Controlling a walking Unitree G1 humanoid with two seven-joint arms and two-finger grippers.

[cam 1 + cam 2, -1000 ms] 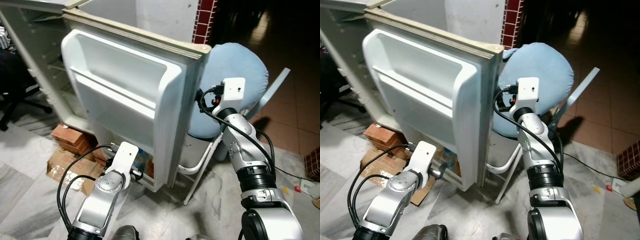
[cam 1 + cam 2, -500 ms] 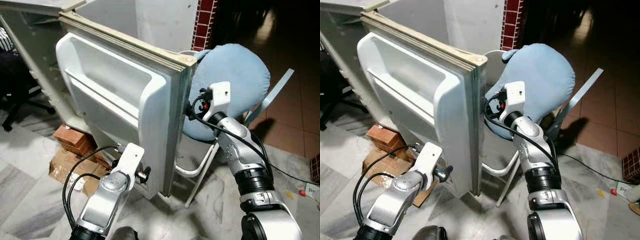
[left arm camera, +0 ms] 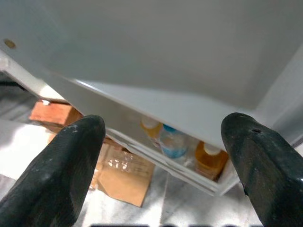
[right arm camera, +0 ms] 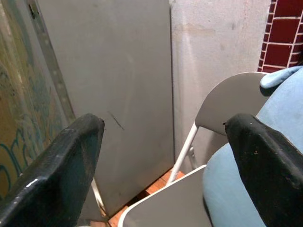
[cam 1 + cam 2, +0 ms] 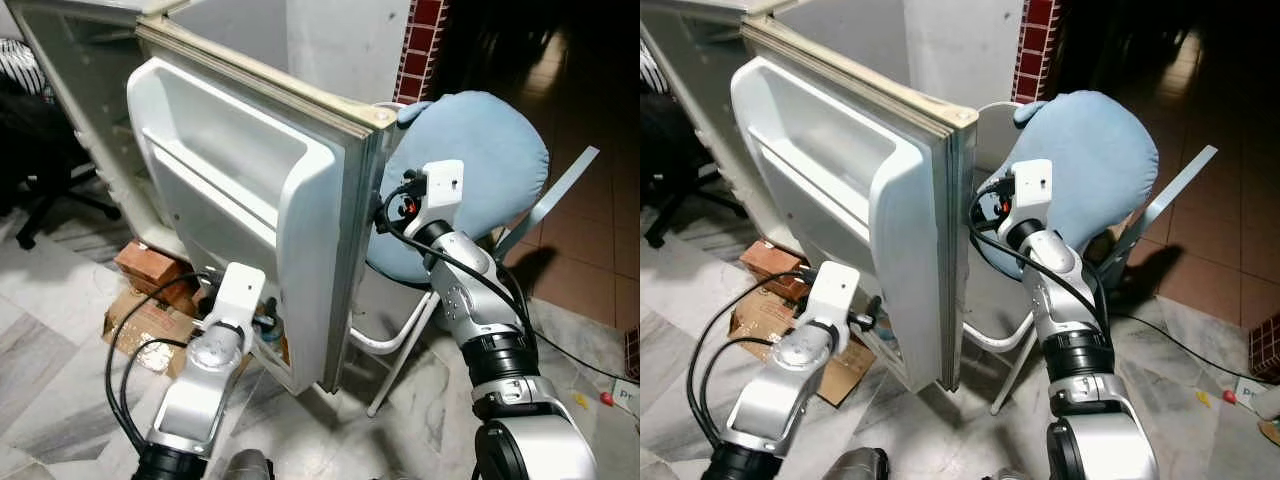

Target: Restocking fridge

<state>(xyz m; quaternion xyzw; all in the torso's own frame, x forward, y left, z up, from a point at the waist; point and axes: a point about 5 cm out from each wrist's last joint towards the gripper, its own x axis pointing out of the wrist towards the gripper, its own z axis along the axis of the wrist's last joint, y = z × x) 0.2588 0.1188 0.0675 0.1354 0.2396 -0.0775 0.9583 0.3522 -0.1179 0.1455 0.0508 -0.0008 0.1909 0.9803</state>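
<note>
Left gripper [image 3: 161, 142] spread wide, holding nothing, low at the inner side of the open fridge door [image 5: 250, 200]; bottles [image 3: 177, 144] in the bottom door rack straight beyond the fingers. Right gripper [image 4: 165, 142] likewise parted and empty, behind the door's outer edge, white chair [image 4: 222, 101] and blue cushion [image 5: 480, 190] just beyond.

A: Can you read any lettering on the fridge door [image 5: 250, 200] or the bottles [image 3: 176, 144] in its bottom shelf?

B: No, the bottle labels are only blurred colour

A: And the cardboard box [image 5: 140, 325] on the floor?

B: Pale marks on it, far too small to make out
</note>
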